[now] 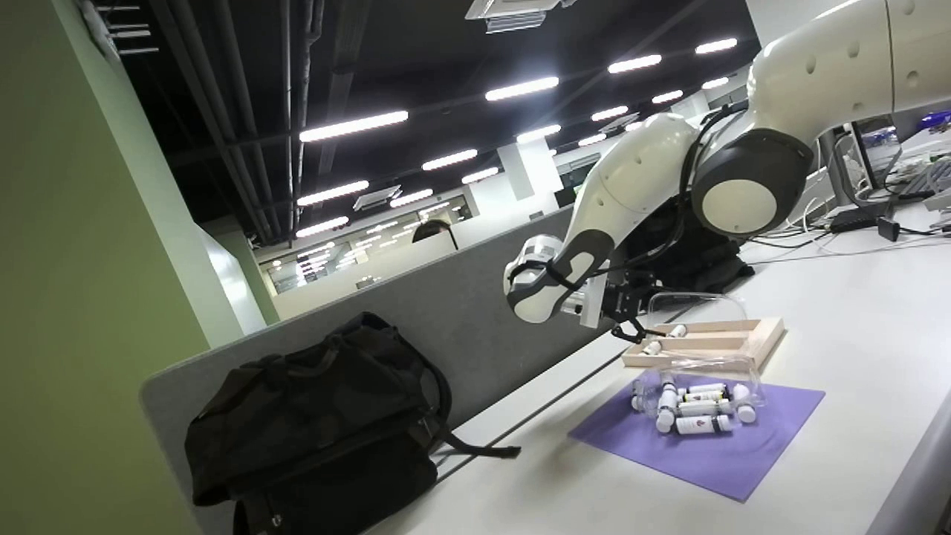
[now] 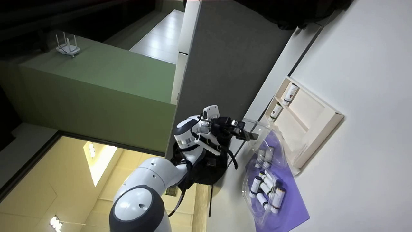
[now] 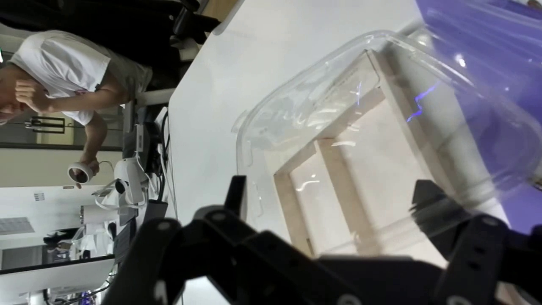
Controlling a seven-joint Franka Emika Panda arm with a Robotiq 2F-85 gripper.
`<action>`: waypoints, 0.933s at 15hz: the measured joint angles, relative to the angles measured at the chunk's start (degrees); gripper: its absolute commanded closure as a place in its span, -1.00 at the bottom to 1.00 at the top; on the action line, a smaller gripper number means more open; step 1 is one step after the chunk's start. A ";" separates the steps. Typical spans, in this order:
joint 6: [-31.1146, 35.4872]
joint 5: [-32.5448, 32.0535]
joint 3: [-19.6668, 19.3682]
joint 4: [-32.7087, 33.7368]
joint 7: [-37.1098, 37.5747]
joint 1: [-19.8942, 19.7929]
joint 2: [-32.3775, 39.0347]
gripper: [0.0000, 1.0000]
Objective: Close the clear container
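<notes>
The clear container is a low see-through box on a purple mat (image 1: pixel 780 431). Its base (image 2: pixel 258 214) holds several small white bottles (image 2: pixel 262 188). Its lid (image 2: pixel 266 141) is hinged up and stands open, tilted toward the wooden tray; its curved rim (image 1: pixel 698 295) also shows in an exterior view. My gripper (image 2: pixel 252 136) is open, with its fingers at the lid's outer edge. In the wrist view the lid (image 3: pixel 288 110) spreads ahead of the open fingers (image 3: pixel 331 189), and clear plastic crosses in front of the right-hand finger. Whether a finger touches it cannot be told.
A beige wooden tray (image 1: pixel 765 338) with compartments and two white bottles (image 2: pixel 290 93) lies beside the mat, under the raised lid. A black bag (image 1: pixel 319 423) leans by a grey partition (image 1: pixel 475 312). Another dark bag (image 1: pixel 691 260) stands behind the arm. A person (image 3: pixel 76 72) sits nearby.
</notes>
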 measured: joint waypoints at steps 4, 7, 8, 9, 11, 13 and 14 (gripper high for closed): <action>-3.11 -1.06 -0.89 0.51 -0.20 1.03 -1.13 -1.00; -4.30 -1.02 -0.81 0.80 -0.85 1.94 -1.62 -1.00; -4.52 -0.80 -0.60 0.83 -1.33 2.25 -1.64 -1.00; -4.81 -0.27 -0.30 0.83 -1.90 2.59 -1.64 -1.00; -5.33 0.78 0.71 0.83 -3.11 3.28 -1.64 -1.00; -5.79 2.10 1.95 0.83 -4.39 3.94 -1.64 -1.00; -5.97 2.84 2.65 0.85 -5.15 4.23 -1.64 -1.00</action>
